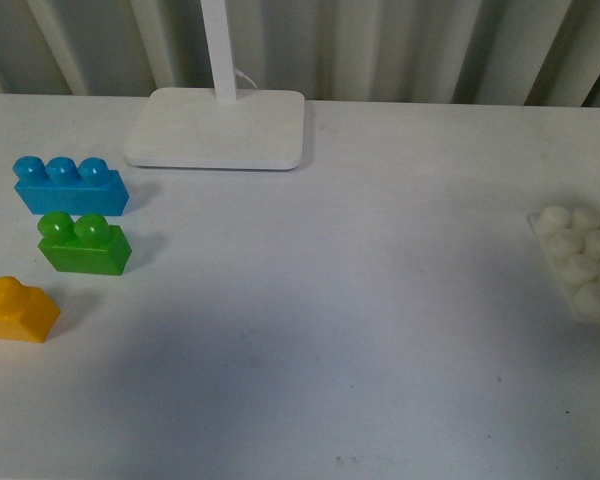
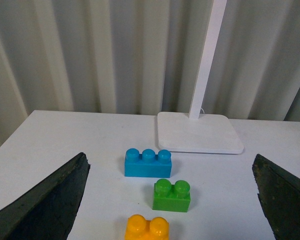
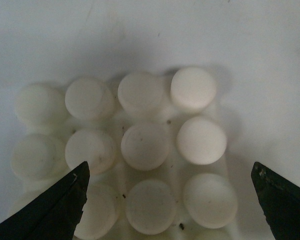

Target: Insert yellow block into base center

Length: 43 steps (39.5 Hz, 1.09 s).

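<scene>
As both gape wide and empty, the left gripper [image 2: 169,160] faces the yellow block [image 2: 147,229]. The right gripper [image 3: 170,167] overhangs the base [image 3: 192,90].

No text, label, brand, number or sign can be read in any view. The orange-yellow plastic two-stud brick [image 1: 15,312], green plastic two-stud brick [image 1: 84,245], blue plastic three-stud brick [image 1: 70,186], flat white square studded plastic plate [image 3: 145,145] and smooth white rectangular lamp foot [image 1: 217,128] show plain surfaces.
</scene>
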### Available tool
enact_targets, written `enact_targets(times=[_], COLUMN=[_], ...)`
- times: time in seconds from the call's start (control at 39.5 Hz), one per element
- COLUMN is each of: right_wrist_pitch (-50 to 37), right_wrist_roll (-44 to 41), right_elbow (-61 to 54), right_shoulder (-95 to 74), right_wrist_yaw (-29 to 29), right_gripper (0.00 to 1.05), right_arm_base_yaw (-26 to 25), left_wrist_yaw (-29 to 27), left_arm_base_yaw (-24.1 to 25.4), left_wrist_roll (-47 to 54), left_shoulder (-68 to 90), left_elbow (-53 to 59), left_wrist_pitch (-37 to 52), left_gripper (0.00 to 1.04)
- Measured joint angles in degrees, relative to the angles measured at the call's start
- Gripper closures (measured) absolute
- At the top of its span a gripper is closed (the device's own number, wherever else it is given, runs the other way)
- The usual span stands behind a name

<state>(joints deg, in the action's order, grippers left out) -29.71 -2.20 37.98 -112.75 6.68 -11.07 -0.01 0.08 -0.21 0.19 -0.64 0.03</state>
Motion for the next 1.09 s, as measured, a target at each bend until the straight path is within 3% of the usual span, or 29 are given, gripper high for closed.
enact_targets(times=[0.28, 0.71, 1.09], right_wrist_pitch=[-0.17, 3.54, 10.32], right_wrist_roll=[4.17, 10.14, 21.00], right_elbow=[1.31, 4.17, 12.13], right_shoulder=[-2.38, -2.78, -6.01], right_wrist_yaw=[-1.90, -6.60, -14.01], right_gripper=[0.09, 0.09, 0.09], right_arm_base_yaw=[4.46, 20.83, 34.64], left_wrist_yaw=[0.00, 0.00, 0.00], left_arm_base_yaw=[0.00, 0.00, 0.00], left_wrist_roll=[0.00, 0.00, 0.00], left_shoulder=[0.00, 0.00, 0.00], left_elbow=[0.00, 0.00, 0.00], left_wrist_pitch=[0.00, 0.00, 0.00], left_gripper=[0.06, 0.06, 0.06])
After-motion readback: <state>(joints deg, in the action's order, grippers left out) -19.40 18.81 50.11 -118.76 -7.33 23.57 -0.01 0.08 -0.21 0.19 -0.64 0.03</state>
